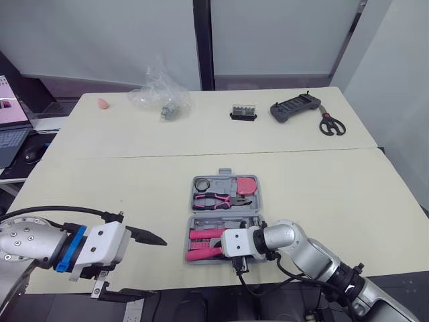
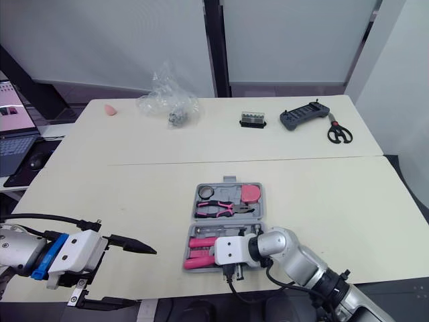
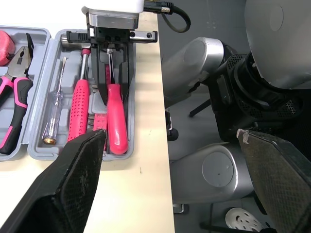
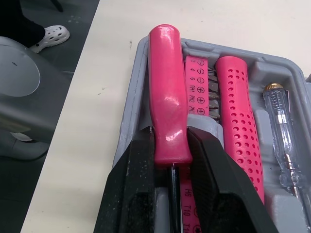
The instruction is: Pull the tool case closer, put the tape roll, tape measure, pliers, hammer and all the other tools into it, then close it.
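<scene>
Right gripper (image 4: 170,150) pinches pink-handled screwdriver (image 4: 167,92) low in the open tool case (image 4: 138,73) (probably seating it in its slot beside the hammer (image 4: 238,111)), case at table's (image 1: 100,181) near edge, left gripper (image 1: 141,266) spread, hovering aside.

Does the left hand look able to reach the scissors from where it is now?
Probably not. The scissors lie at the far right of the back table; the open left hand hovers at the near left edge, and the tool case lies between.
</scene>
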You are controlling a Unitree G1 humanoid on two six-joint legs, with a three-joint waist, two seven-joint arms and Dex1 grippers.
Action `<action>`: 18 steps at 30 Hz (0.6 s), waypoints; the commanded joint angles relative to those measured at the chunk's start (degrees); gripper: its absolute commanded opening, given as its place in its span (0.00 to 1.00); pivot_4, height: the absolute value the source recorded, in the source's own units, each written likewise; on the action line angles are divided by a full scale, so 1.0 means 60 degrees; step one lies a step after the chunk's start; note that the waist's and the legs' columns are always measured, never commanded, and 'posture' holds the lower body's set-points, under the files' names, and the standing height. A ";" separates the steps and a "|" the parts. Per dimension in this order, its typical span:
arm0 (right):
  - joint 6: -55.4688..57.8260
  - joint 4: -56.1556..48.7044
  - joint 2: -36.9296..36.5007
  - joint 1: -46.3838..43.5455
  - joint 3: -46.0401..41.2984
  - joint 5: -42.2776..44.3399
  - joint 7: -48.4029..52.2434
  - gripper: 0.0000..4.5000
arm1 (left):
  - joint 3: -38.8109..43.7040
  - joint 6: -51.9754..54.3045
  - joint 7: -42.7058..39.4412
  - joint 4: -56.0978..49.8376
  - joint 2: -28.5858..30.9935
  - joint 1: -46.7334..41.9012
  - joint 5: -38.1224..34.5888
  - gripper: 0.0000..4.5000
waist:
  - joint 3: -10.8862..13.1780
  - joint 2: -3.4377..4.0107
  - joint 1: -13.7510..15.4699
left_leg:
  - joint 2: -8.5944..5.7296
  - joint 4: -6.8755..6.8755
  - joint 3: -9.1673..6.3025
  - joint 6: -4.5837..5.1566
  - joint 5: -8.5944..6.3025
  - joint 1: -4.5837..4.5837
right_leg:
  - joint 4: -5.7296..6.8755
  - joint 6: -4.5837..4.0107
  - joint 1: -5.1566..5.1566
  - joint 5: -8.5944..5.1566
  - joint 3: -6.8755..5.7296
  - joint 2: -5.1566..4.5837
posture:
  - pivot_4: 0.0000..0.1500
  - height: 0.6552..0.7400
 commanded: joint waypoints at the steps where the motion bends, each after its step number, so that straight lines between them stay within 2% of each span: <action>1: 0.0343 0.0337 -0.0175 0.0230 0.0075 -0.0316 0.0002 0.16 | 0.0124 -0.0040 0.0027 -0.0097 0.0016 -0.0062 -0.0030 1.00 | 0.0000 0.0000 0.0001 | 0.0000 0.0000 0.0001 0.0000 0.0000 0.0000 | 0.0000 0.0000 0.0000 0.0000 0.0001 0.0000 | 1.00 1.00; 2: 0.0387 0.0289 -0.0170 0.0236 0.0074 -0.0321 0.0007 0.16 | 0.0112 -0.0040 0.0027 -0.0088 0.0018 -0.0075 -0.0027 1.00 | 0.0000 0.0000 0.0003 | 0.0000 0.0000 0.0001 0.0000 0.0000 0.0000 | 0.0000 0.0000 0.0000 0.0000 0.0001 0.0000 | 1.00 1.00; 4: 0.0458 0.0221 -0.0162 0.0242 0.0069 -0.0329 0.0012 0.32 | 0.0097 -0.0042 0.0025 -0.0076 0.0020 -0.0095 -0.0022 1.00 | 0.0001 0.0001 0.0006 | 0.0000 0.0000 0.0000 0.0000 0.0000 0.0000 | 0.0000 0.0000 0.0000 0.0000 0.0000 0.0000 | 1.00 1.00; 5: 0.0485 0.0201 -0.0156 0.0235 0.0064 -0.0334 0.0009 0.35 | 0.0084 -0.0039 0.0028 -0.0069 0.0021 -0.0114 -0.0021 1.00 | 0.0001 0.0002 0.0007 | 0.0000 0.0000 -0.0001 0.0000 0.0000 0.0000 | 0.0000 0.0000 0.0000 0.0000 -0.0001 0.0000 | 1.00 1.00; 12: 0.0405 0.0397 -0.0190 0.0044 -0.0114 -0.0205 0.0171 0.60 | 0.0012 -0.0020 0.0024 -0.0029 0.0036 -0.0244 -0.0030 1.00 | 0.0002 0.0002 0.0010 | -0.0001 -0.0002 0.0001 0.0000 0.0000 -0.0001 | -0.0002 -0.0001 0.0000 -0.0001 0.0001 0.0000 | 1.00 1.00; 15: 0.0380 0.0461 -0.0206 -0.0018 -0.0240 -0.0011 0.0349 0.68 | -0.0017 -0.0010 0.0021 -0.0004 0.0037 -0.0309 -0.0025 1.00 | 0.0001 0.0002 0.0016 | -0.0002 -0.0002 0.0003 0.0000 0.0000 -0.0003 | -0.0008 -0.0001 0.0000 -0.0001 0.0002 -0.0001 | 1.00 1.00; 18: 0.0536 0.0284 -0.0138 -0.0009 -0.0298 0.0119 0.0465 0.81 | -0.0028 0.0020 0.0026 -0.0014 0.0035 -0.0340 -0.0032 1.00 | 0.0001 0.0002 0.0027 | -0.0002 -0.0003 0.0002 0.0000 0.0000 -0.0004 | -0.0010 -0.0001 0.0000 -0.0001 0.0001 -0.0001 | 1.00 1.00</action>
